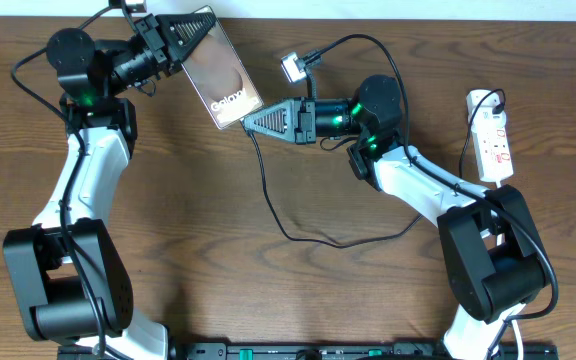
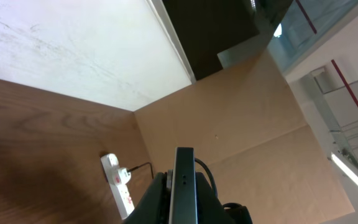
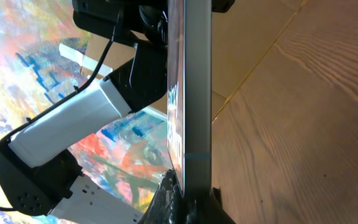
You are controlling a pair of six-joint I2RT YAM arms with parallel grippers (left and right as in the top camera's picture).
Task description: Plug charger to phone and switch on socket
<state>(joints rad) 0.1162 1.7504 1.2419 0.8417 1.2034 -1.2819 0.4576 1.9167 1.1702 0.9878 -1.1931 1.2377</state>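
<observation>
My right claw [image 1: 254, 122] is closed with its tips at the lower edge of the phone [image 1: 226, 75]. The charger [image 1: 271, 195] runs out from those tips, so I judge its connector is pinched there and lined up with the port, though the tip itself is hidden. Just past those tips, the phone stands edge-on in my right wrist view, lifted clear of the worktop [image 1: 188, 220] so that its bottom edge faces the connector. At the phone's far end, my left claw [image 1: 190, 32] is clamped on its upper part, bracing it against the push. Behind my right claw, the slack cable lies in a loose loop on the worktop. Farthest away, well behind that claw beside my right arm, lies the socket [image 1: 494, 140] with a white plug seated in it. I cannot read how its switch is set.
</observation>
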